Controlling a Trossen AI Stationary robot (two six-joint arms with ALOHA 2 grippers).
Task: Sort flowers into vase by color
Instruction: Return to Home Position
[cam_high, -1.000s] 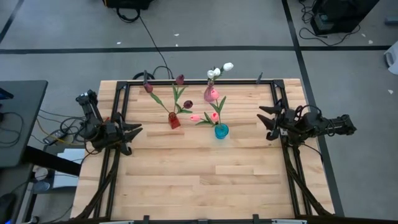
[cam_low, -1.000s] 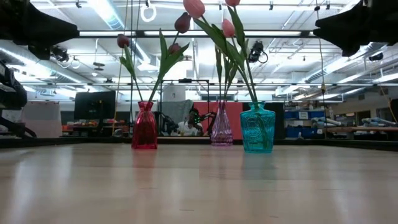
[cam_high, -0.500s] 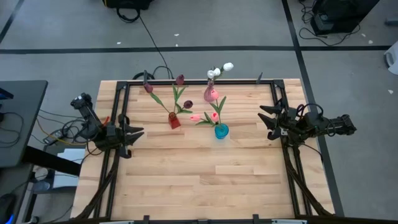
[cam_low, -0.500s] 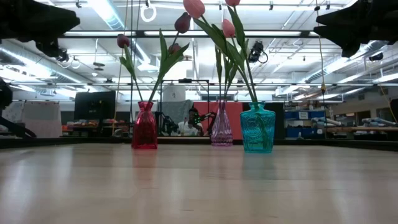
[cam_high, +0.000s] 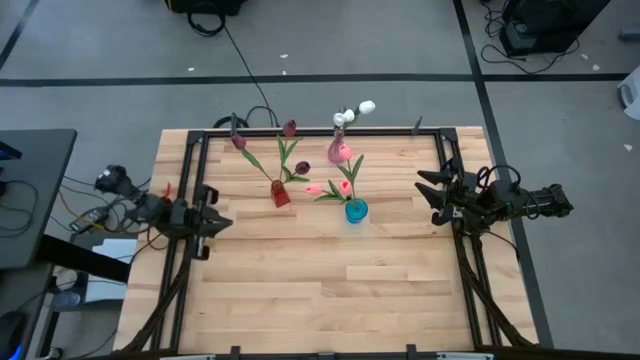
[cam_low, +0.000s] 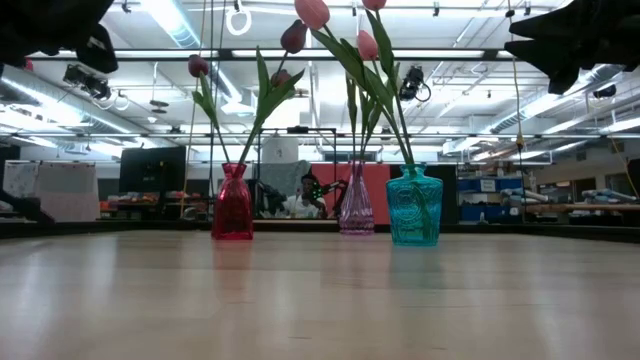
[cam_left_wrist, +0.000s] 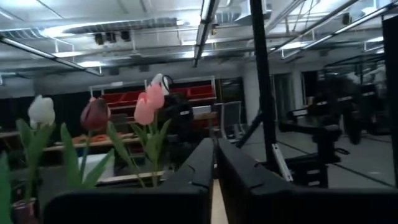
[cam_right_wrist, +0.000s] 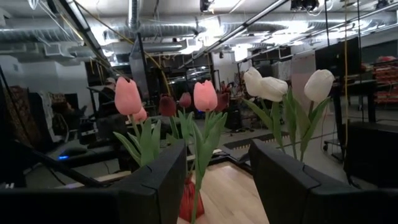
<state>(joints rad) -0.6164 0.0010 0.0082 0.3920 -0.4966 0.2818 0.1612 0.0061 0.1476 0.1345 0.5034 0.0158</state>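
Three vases stand upright on the table's far half, and the tulips stick into them by their stems. The red vase (cam_high: 281, 194) holds maroon tulips (cam_high: 289, 129). The clear pinkish vase (cam_high: 338, 153) holds white tulips (cam_high: 366, 106). The teal vase (cam_high: 356, 211) holds pink tulips (cam_high: 344, 187). My left gripper (cam_high: 213, 220) hovers at the table's left edge, shut and empty, with its fingers almost meeting in the left wrist view (cam_left_wrist: 214, 146). My right gripper (cam_high: 427, 193) hovers at the right edge, open and empty (cam_right_wrist: 217, 155), facing the vases.
A black frame rail (cam_high: 320, 131) runs along the table's far edge, and side rails run under both arms. The near half of the wooden tabletop (cam_high: 330, 290) is bare. In the low view the vases stand in a row: red (cam_low: 232, 203), pinkish (cam_low: 356, 205) and teal (cam_low: 414, 207).
My left arm has folded back toward the table's left edge. Its gripper has shifted slightly toward the near edge and has drawn up and away in the low view. The right arm, vases and tulips have stayed where they were.
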